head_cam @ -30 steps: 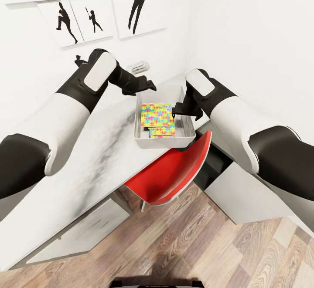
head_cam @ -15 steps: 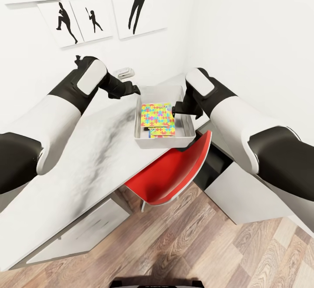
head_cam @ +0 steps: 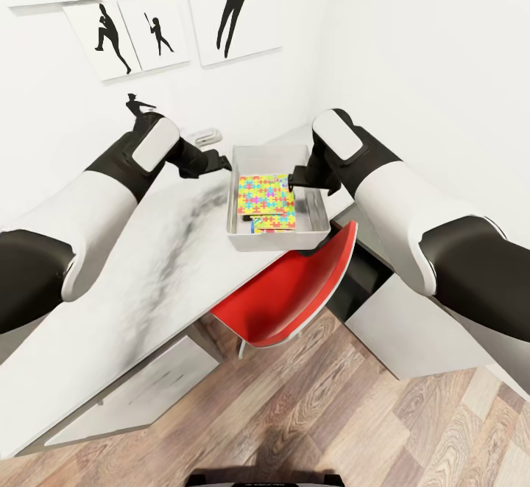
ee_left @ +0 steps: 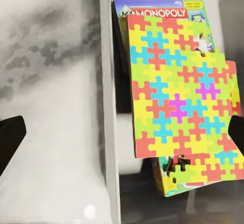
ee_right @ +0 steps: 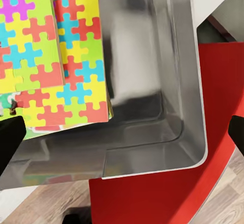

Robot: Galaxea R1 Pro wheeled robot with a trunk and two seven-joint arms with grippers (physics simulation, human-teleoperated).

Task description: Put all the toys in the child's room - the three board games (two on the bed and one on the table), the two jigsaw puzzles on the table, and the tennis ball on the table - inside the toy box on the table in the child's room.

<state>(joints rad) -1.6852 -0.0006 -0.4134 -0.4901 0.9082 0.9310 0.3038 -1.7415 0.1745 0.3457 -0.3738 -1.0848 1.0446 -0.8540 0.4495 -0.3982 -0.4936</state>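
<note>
Black and spread empty, my left claw [head_cam: 221, 162] hovers over the pale tabletop [head_cam: 147, 266] beside the toy box [head_cam: 277, 233]; my right claw [head_cam: 294, 175], equally spread, hangs above it. My left wrist view shows a Monopoly box [ee_left: 152, 13] under the jigsaw puzzles [head_cam: 265, 200]; my right shows the red chair [ee_right: 193, 193].

Monopoly box [ee_left: 152, 11] largely covered by upper jigsaw puzzle [ee_left: 178, 97] — title strip exposed; lower puzzle [head_cam: 274, 222] mostly hidden beneath it.

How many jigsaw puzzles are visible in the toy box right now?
2: one jigsaw puzzle lies on top inside the toy box, the second pokes out beneath its near edge. The stack could hide more.
</note>
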